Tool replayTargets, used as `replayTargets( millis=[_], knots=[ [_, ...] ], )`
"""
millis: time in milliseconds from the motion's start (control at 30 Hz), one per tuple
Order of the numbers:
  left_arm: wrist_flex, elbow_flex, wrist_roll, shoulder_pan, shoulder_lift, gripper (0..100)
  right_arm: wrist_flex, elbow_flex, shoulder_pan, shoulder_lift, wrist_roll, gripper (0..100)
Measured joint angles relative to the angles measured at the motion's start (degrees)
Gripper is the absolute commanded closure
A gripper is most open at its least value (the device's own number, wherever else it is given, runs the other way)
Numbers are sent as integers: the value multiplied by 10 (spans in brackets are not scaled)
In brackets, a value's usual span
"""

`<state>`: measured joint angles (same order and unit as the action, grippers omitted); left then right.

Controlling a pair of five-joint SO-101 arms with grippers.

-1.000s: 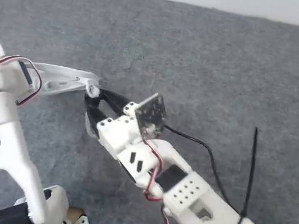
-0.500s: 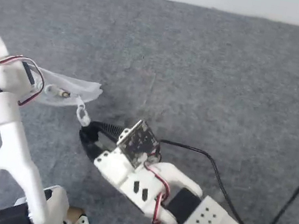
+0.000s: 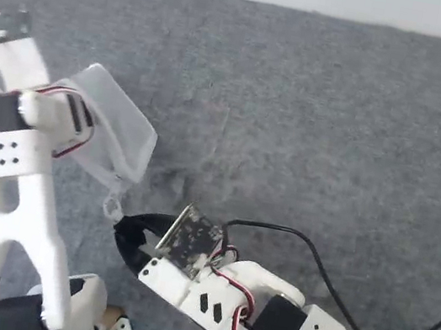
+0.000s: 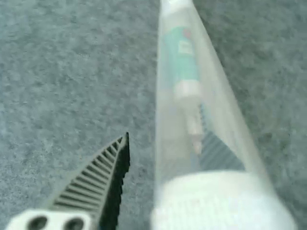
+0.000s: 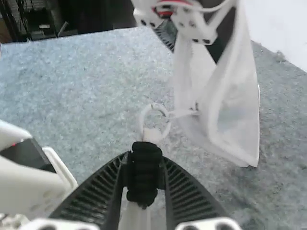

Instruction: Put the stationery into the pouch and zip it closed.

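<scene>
High view: right arm has the translucent white plastic pouch (image 3: 115,134) lifted off the grey felt table cover (image 3: 341,109), tilted, one corner pointing down. Right gripper (image 3: 129,239), black fingers, sits just below that corner, holding the small white zipper pull (image 3: 114,204) there. Left wrist view: pouch runs away from the left gripper (image 4: 166,143). A green-and-white tube (image 4: 180,62), glue stick or marker by the look, is inside it, so the stationery part looks done. This gripper is opening, letting go of the pouch. Right wrist view: right gripper is pinched tight on a black ribbed pull tab (image 5: 144,172). Tab joins a white ring (image 5: 153,122), and a thin link runs from the ring to the slider (image 5: 195,108) on the pouch edge. Pouch hangs from the tab, beside the open left gripper. Can't see how much of the zip is open. Step in hand, as I read it: finish the zip. To do it well, pull along the zipper line, not across it; with the pouch tilted, an off-axis pull just swings the bag. Left side should anchor the far end and keep the edge taut. Go slow: the link is thin and the hold on the pouch is uncertain, so a jerk could drag it free. Don't release the tab until the slider sits at the end stop.
</scene>
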<state>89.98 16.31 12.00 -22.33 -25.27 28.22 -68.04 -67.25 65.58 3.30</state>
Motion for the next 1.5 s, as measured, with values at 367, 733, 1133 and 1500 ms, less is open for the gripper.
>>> replayTargets(
  millis=[367,733,1133,1500],
  knots=[
    [79,-95,-3,81,1,765,17,-15,-15,0,57,993],
    [83,-103,-40,172,1,685,18,-15,-15,0,57,993],
    [87,-121,-92,180,-130,681,83,-15,-15,141,57,993],
    [87,-124,-148,178,-183,681,90,-15,44,183,57,993]
  ],
)
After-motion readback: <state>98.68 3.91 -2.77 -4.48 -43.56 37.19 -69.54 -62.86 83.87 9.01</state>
